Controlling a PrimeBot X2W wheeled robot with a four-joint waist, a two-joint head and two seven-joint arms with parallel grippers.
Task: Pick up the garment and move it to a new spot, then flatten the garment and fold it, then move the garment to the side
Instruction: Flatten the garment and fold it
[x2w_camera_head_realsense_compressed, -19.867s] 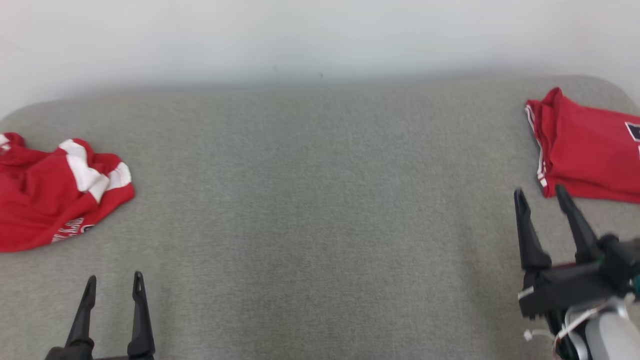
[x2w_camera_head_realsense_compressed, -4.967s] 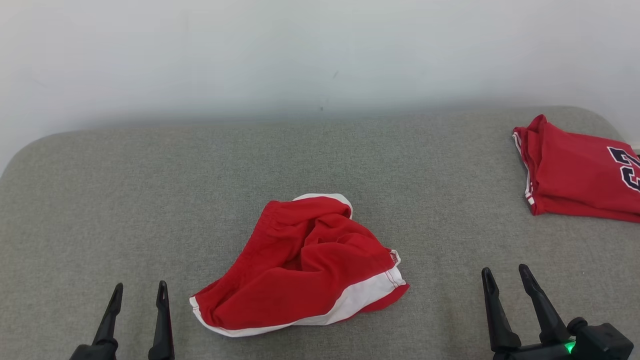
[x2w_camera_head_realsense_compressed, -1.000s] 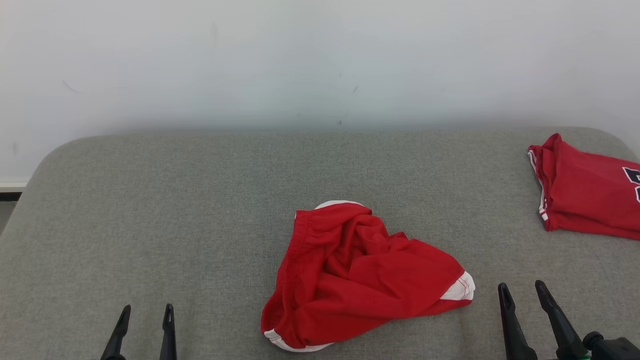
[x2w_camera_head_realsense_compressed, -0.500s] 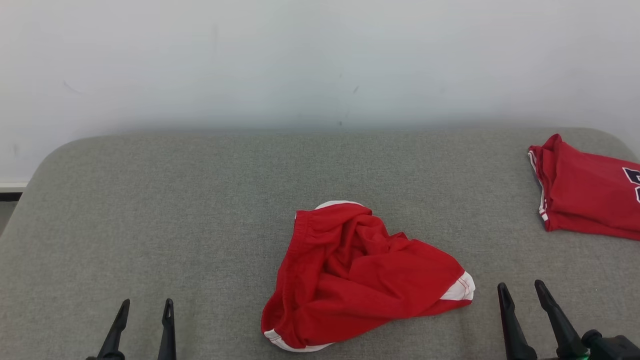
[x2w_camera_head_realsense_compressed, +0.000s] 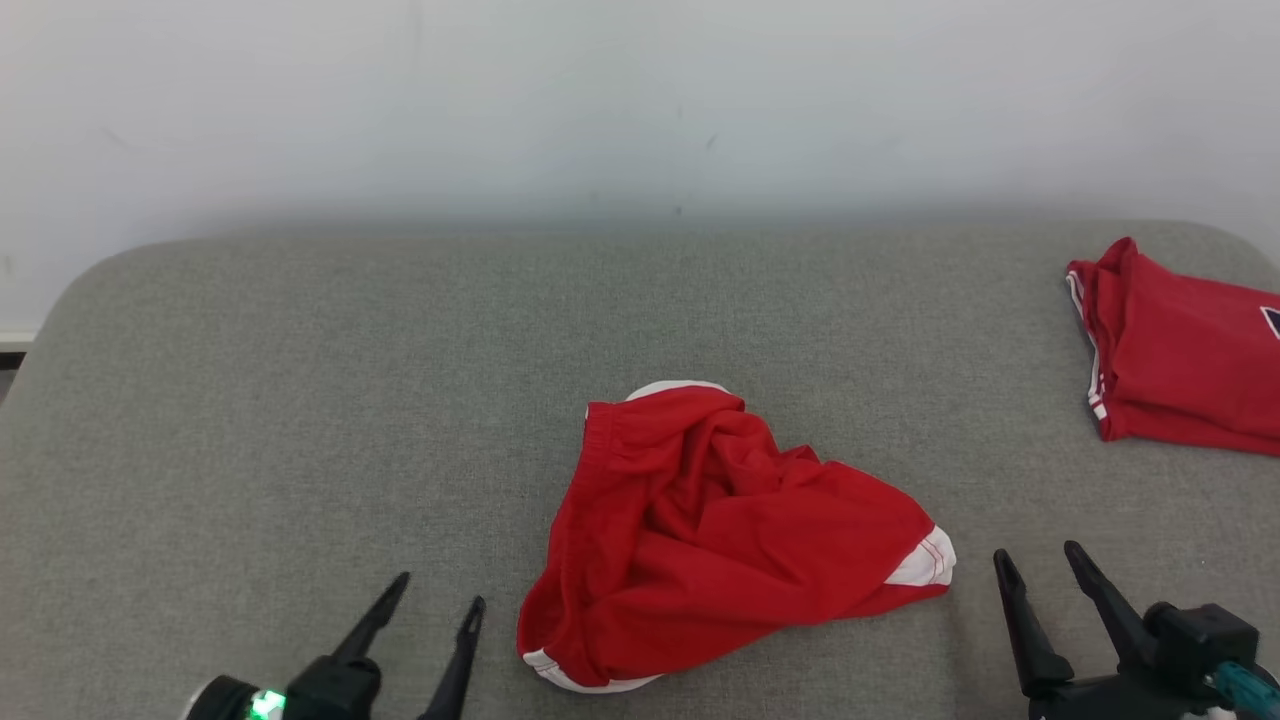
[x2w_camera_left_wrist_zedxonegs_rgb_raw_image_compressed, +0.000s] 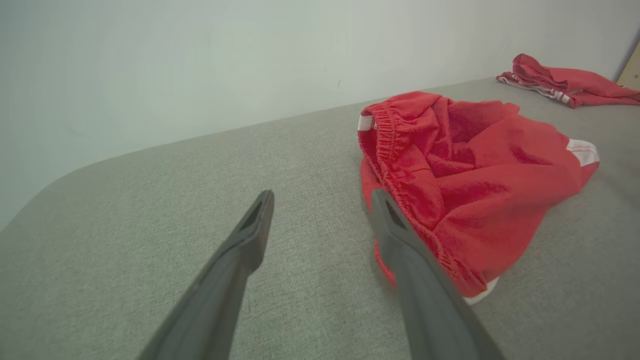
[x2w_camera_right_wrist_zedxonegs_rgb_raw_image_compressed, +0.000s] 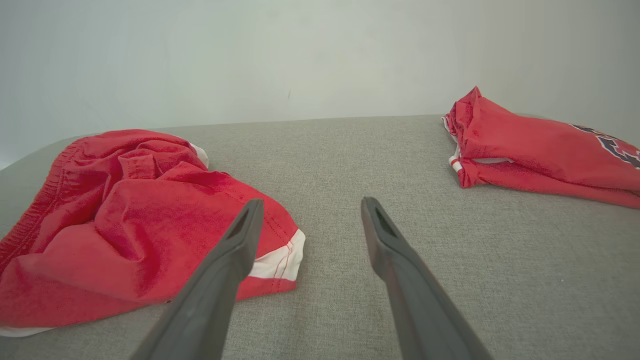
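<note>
Two garments: crumpled garment (x2w_camera_head_realsense_compressed: 730, 530), folded garment (x2w_camera_head_realsense_compressed: 1180, 370); two end effectors: left end effector (x2w_camera_head_realsense_compressed: 440, 590), right end effector (x2w_camera_head_realsense_compressed: 1037, 551).

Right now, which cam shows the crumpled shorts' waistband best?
Left wrist view: the waistband is close, its gathers sharp. Head view shows it small along the crumpled shorts' left edge; right wrist view, foreshortened at its left border.
</note>
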